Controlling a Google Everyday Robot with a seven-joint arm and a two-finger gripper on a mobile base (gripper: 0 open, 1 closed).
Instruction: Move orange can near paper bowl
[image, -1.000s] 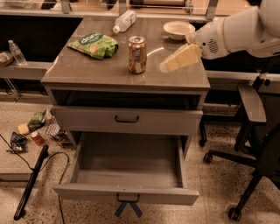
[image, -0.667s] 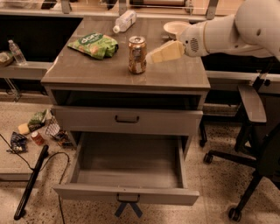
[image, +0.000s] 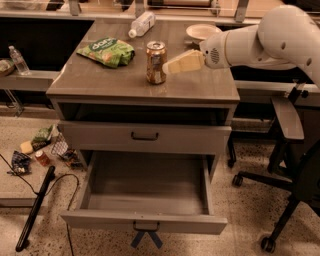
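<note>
The orange can (image: 156, 62) stands upright near the front middle of the grey cabinet top (image: 105, 80). The paper bowl (image: 202, 32) sits at the back right of the top, partly behind my arm. My gripper (image: 175, 63) reaches in from the right at the end of the white arm (image: 260, 42). Its pale fingers point left and their tips are right beside the can's right side, at about the height of the can's top.
A green chip bag (image: 107, 51) lies at the left of the top. A clear plastic bottle (image: 140, 23) lies at the back. The bottom drawer (image: 145, 192) is pulled out. Office chairs (image: 290, 150) stand at the right; litter and a cable lie on the floor at the left.
My gripper has moved left across the cabinet top, from well right of the can to right beside it. The can has not moved.
</note>
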